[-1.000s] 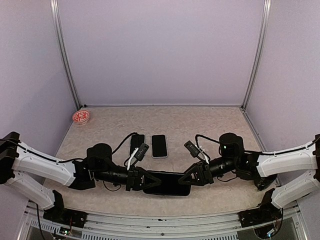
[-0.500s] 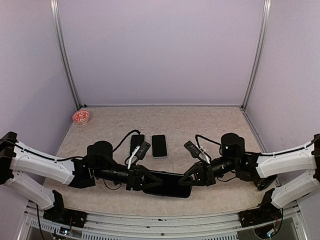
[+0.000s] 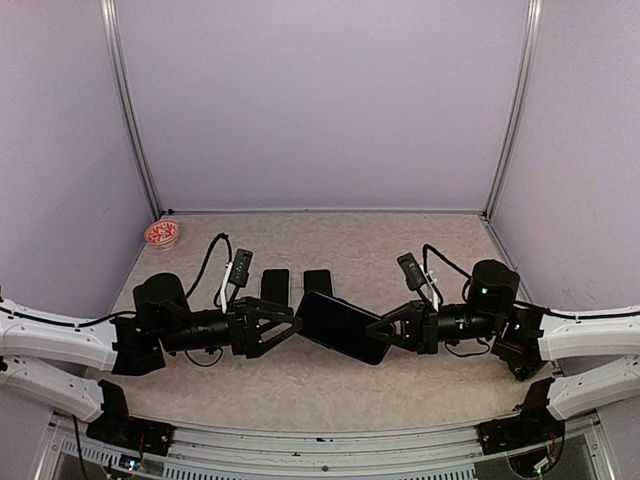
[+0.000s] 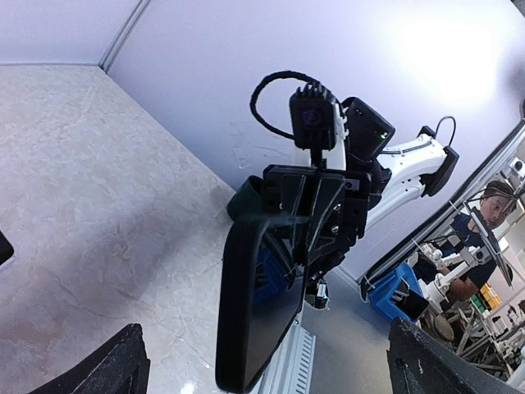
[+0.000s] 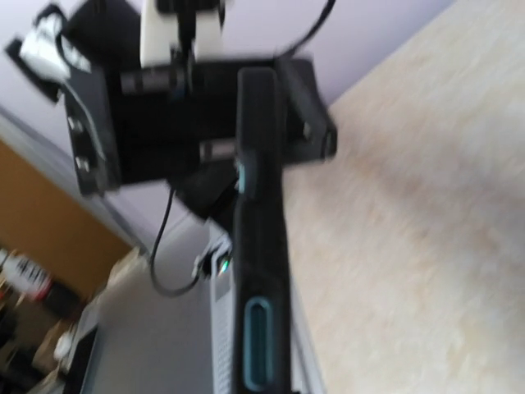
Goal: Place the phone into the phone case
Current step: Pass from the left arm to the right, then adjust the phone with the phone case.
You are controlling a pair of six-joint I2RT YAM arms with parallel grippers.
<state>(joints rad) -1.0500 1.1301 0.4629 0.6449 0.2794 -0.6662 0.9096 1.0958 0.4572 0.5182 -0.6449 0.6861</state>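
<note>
Your left pincer (image 3: 289,325) has drawn back from the black rectangular phone case (image 3: 340,328), fingers wide apart. Your right pincer (image 3: 379,330) clamps it.

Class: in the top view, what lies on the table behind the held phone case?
Two dark flat devices, one beside the other, lie there. The phone case and left tool cover their near ends.

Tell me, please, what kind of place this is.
Probably a robotics lab cell: robot arms at a table closed in by plain lilac walls on metal posts. The left wrist view shows a person and blue bins beyond it.
</note>
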